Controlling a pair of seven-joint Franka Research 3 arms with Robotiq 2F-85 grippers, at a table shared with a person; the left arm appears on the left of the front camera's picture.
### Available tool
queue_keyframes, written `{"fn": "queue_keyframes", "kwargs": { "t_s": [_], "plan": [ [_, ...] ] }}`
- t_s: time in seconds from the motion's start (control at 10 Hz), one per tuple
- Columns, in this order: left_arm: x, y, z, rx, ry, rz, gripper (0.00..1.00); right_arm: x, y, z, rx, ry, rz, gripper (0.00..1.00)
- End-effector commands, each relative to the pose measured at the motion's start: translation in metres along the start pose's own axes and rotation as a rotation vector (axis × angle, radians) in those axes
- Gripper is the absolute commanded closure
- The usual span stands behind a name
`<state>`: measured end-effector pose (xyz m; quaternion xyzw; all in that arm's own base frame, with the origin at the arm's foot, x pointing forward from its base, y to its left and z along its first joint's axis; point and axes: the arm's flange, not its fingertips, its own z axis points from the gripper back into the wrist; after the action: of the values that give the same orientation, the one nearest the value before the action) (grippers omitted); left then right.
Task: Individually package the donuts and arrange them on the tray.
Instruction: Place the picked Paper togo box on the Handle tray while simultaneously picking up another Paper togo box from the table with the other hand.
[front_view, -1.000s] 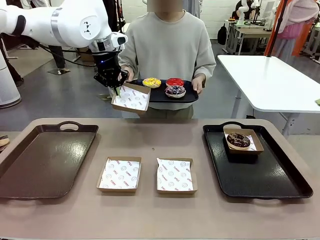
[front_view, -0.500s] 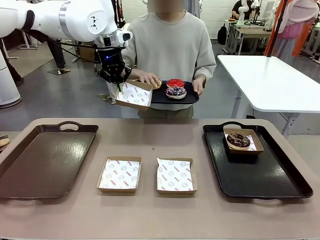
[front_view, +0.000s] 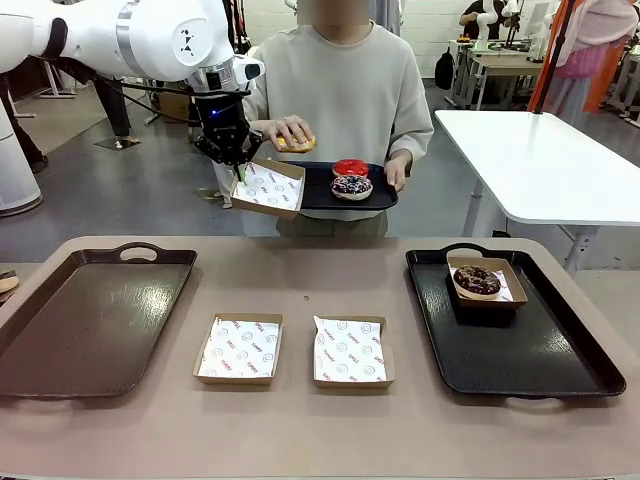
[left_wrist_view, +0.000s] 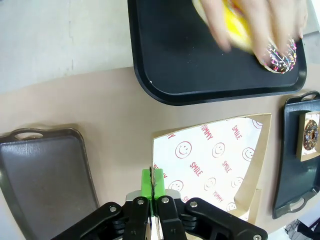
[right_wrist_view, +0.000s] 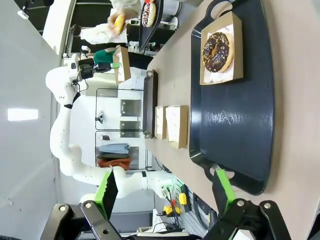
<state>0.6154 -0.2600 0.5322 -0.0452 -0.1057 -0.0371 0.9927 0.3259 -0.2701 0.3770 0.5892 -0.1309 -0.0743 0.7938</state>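
Upper left in the front view, the left claw (front_view: 237, 168) is pinched shut on the rim of a paper-lined brown cardboard box (front_view: 268, 188), just beside the person's hand (front_view: 288, 131) holding the yellow-iced ring donut (front_view: 298, 146), so this looks like the boxing step, which next probably calls for holding the box level under the donut.

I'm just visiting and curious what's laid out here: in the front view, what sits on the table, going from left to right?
On the table: brown tray → paper-lined box → second paper-lined box → black tray holding a boxed dark donut.
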Motion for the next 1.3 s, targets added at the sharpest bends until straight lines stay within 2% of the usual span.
{"fn": "queue_keyframes", "kwargs": {
  "t_s": [0.0,0.1,1.2],
  "plan": [
    [-0.0048,0.0014,0.0018,-0.004,-0.006,-0.003,1.0,0.0054,0.0012,-0.0024,0.018,-0.009,0.069,0.0],
    [-0.0048,0.0014,0.0018,-0.004,-0.006,-0.003,1.0,0.0,0.0,0.0,0.0,0.0,0.0,0.0],
    [-0.0048,0.0014,0.0018,-0.004,-0.006,-0.003,1.0,0.0,0.0,0.0,0.0,0.0,0.0,0.0]
  ]
}}
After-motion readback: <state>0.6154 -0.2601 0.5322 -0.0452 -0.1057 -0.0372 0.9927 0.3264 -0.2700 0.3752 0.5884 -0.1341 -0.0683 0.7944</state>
